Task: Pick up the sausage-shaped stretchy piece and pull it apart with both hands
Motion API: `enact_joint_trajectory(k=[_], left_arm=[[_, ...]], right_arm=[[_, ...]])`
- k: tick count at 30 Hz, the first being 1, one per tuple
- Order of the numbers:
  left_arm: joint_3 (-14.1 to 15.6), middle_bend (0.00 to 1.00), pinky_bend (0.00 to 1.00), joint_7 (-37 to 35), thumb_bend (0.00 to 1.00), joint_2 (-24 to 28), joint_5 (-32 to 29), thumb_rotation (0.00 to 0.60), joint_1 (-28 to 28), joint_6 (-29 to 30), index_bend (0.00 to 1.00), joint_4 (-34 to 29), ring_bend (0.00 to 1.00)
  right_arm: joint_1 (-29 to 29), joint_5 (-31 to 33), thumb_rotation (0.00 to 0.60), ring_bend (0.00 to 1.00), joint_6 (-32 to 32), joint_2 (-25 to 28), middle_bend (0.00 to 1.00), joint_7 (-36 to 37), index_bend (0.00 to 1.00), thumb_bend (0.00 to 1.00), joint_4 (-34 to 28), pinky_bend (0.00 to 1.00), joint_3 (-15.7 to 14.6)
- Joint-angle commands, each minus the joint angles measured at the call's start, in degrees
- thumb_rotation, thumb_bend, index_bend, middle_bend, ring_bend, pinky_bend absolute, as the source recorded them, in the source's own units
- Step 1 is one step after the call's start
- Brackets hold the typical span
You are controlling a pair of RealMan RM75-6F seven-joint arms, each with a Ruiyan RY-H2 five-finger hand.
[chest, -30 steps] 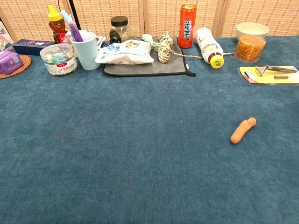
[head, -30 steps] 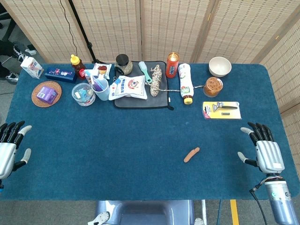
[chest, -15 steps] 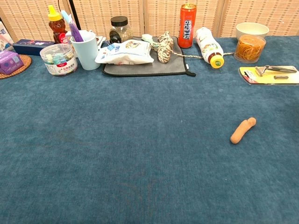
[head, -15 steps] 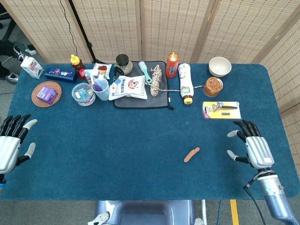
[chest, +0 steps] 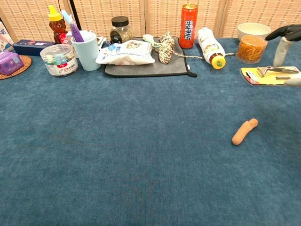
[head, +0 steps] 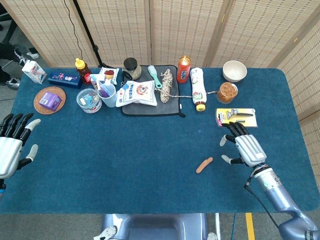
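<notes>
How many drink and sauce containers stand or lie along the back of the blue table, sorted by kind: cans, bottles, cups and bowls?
Cans: 1, the red drink can.
Bottles: 2, the yellow-capped honey bottle and the white bottle lying on its side.
Cups: 1, the light blue cup.
Bowls: 1, the white bowl.
Total: 5.

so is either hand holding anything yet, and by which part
Nothing is held. The right hand hovers open, to the right of the sausage-shaped piece, which lies untouched on the table. The left hand is open at the far left edge.
</notes>
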Motion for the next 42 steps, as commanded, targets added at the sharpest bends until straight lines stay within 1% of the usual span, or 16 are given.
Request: enact_joint_trajectory(k=[1,9,16,19,25,28,42], left_arm=[[0.0,0.1,0.0,0.0,0.42,0.2,-0.2,0.6,-0.1,-0.2,0.15,-0.2,0.05],[0.1,0.1,0.0,0.2,0.42,0.3,-0.8,0.6,-0.2,-0.4,0.15,-0.2,0.05],[0.0,0.1,0.0,0.3,0.42,0.2,-1.2,0.6,-0.4,-0.7,0.15,0.0,0.05],[0.1,0.09,0.0,0.4,0.42,0.0,-1.2,0.6,-0.5,-0.8,0.15,0.0,0.05],[0.2,0.09,0.0,0.4,0.42,-0.1,-1.2,0.6,-0.6,-1.0,0.15,0.2,0.05],[0.2,0.09,0.0,0.3,0.42,-0.2,-1.3,0.6,-0.7,-1.0,0.15,0.3,0.05],[0.7,0.08,0.0,0.0,0.42,-0.1,-1.1,0.6,-0.7,-1.2,0.15,0.3,0.05]], right_arm=[[2.0,-0.8,0.6,0.0,-2.1,-1.8,0.1,-0.3,0.49,0.26,2.7,0.0,-0.2],[5.1,-2.2,0.6,0.0,-5.1,-5.0,0.1,-0.8,0.49,0.26,7.8,0.0,-1.5],[6.9,-3.4,0.6,0.0,-6.6,-7.4,0.1,-0.6,0.48,0.29,11.9,0.0,-3.0],[7.3,-3.8,0.6,0.0,-6.8,-8.0,0.1,-0.1,0.48,0.3,12.9,0.0,-3.6],[7.7,-4.1,0.6,0.0,-6.9,-9.3,0.1,0.4,0.49,0.38,14.8,0.0,-4.6],[7.9,-4.3,0.6,0.0,-7.0,-9.9,0.1,0.3,0.49,0.39,15.6,0.0,-5.1],[8.8,-5.9,0.6,0.0,-7.3,-11.8,0.1,-0.4,0.47,0.4,18.2,0.0,-7.8]])
